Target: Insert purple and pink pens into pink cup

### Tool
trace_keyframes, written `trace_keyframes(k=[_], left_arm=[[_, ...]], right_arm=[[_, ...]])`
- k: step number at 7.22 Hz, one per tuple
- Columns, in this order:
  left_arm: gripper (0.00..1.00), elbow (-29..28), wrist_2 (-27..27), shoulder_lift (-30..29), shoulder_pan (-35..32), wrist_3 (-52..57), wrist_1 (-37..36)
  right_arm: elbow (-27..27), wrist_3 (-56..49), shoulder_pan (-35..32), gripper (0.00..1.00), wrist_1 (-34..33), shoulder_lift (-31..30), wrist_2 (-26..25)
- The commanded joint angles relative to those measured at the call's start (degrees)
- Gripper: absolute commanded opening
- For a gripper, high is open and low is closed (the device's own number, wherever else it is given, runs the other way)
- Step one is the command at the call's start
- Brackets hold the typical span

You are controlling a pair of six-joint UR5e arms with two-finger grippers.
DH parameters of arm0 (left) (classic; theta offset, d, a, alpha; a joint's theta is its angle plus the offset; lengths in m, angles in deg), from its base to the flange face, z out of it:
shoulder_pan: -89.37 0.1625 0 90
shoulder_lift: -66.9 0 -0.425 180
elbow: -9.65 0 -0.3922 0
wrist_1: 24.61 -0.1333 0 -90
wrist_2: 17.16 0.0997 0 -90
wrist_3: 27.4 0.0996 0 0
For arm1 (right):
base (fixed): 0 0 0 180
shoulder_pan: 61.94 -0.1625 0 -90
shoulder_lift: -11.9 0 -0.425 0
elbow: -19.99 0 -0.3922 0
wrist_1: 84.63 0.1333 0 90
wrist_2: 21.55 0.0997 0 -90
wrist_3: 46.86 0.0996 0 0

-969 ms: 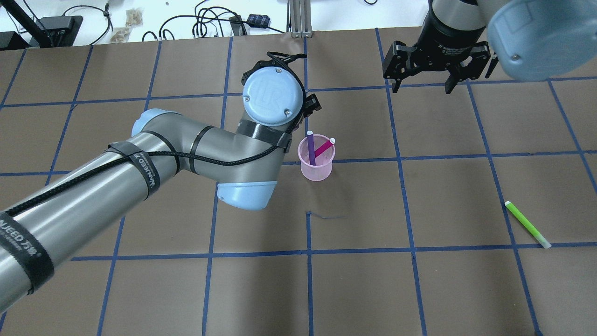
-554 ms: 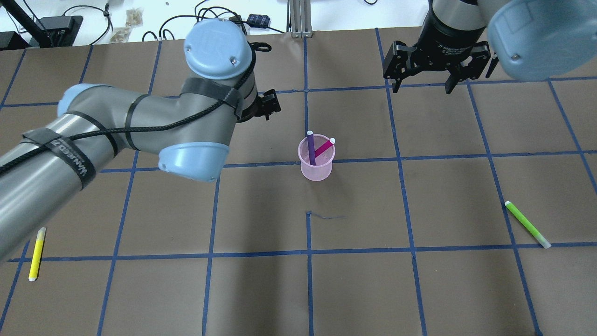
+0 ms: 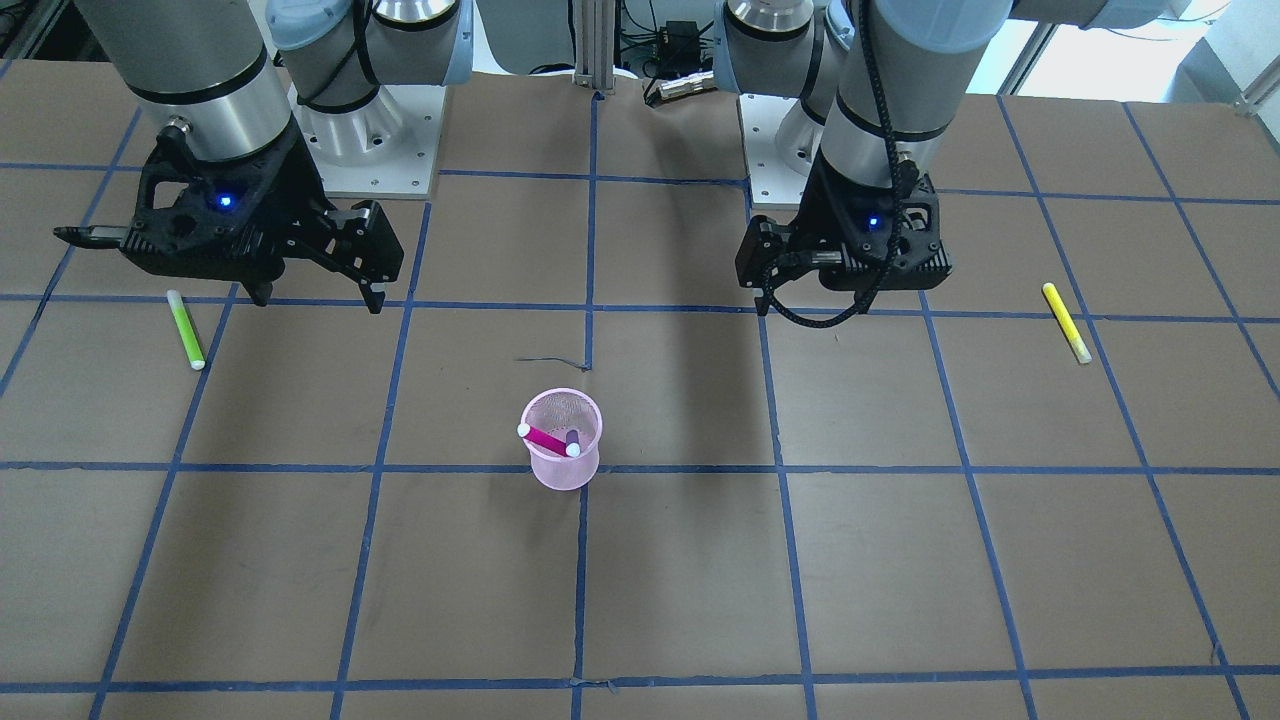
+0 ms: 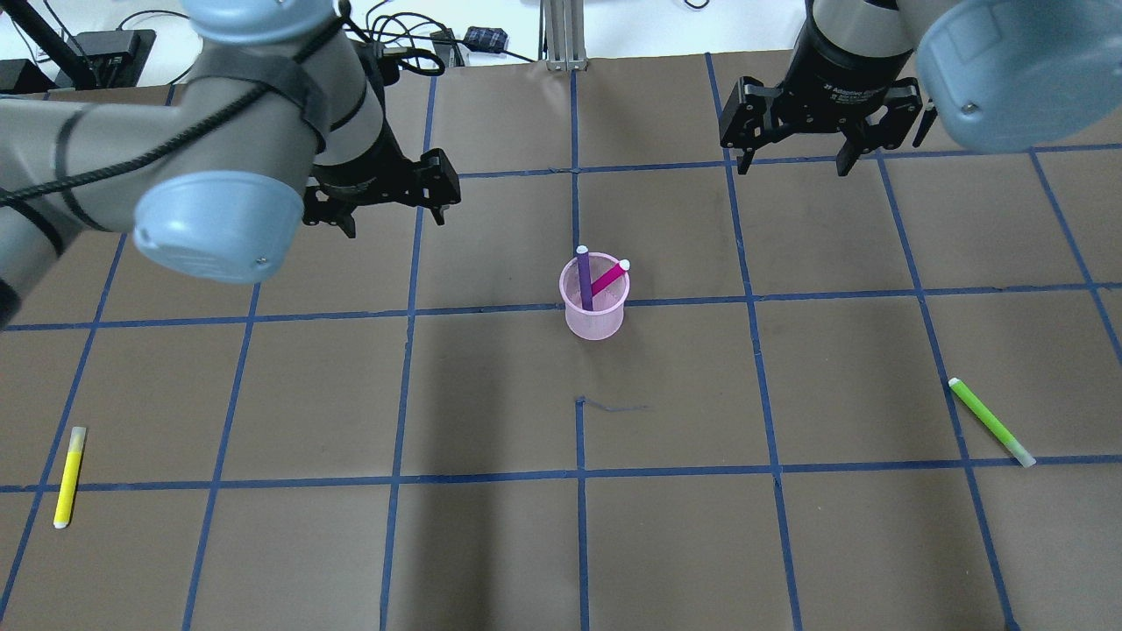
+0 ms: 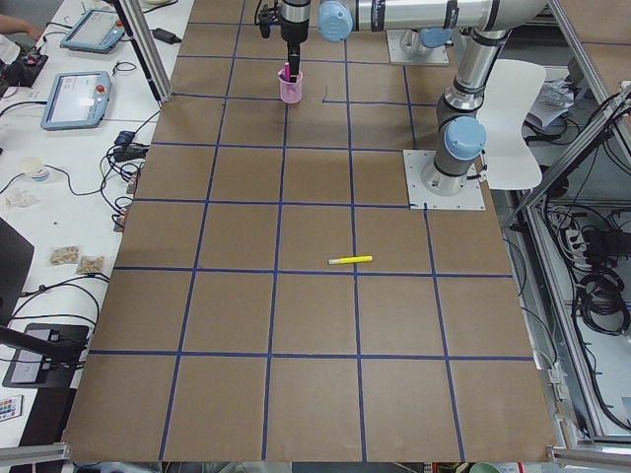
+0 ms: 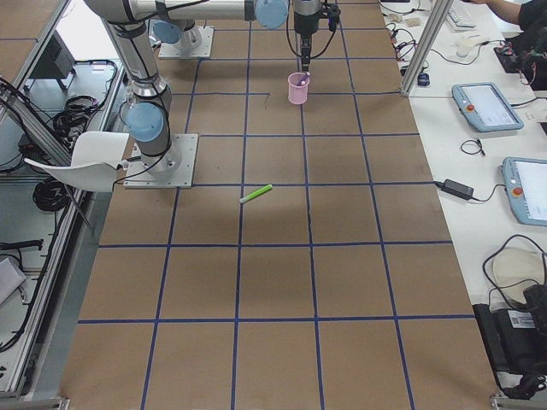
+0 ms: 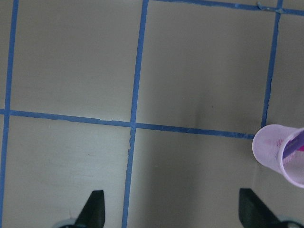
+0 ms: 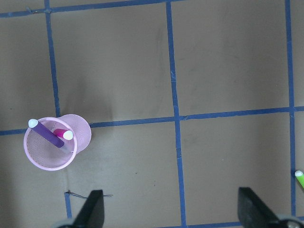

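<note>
The pink mesh cup (image 4: 594, 317) stands upright near the table's middle, also in the front view (image 3: 562, 462). The purple pen (image 4: 583, 276) and the pink pen (image 4: 610, 279) both stand inside it and lean on its rim. My left gripper (image 4: 390, 210) is open and empty, above the table to the cup's left and farther back; its wrist view shows the cup (image 7: 274, 148) at the right edge. My right gripper (image 4: 793, 162) is open and empty, far back on the right; its wrist view shows the cup (image 8: 76, 124) with both pens.
A green pen (image 4: 990, 421) lies on the table at the right front. A yellow pen (image 4: 68, 478) lies at the left front. Cables and boxes sit beyond the table's far edge.
My left arm has swung away from the cup, to the left and back, which uncovers the yellow pen. The cup, both pens and my right arm have not moved.
</note>
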Motion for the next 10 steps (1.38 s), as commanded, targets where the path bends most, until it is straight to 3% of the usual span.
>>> trace_keyframes(k=[1,10], left_arm=[[1.00,-3.52,-0.89,2.37,3.65,3.74,8.11],[1.00,-3.02,-1.08,6.15,3.41,6.46,11.40]], right_arm=[[0.04,-0.07,0.00,1.00,0.00,0.06,-0.03],[-0.14,-0.07,0.00,1.00,0.00,-0.03,0.06]])
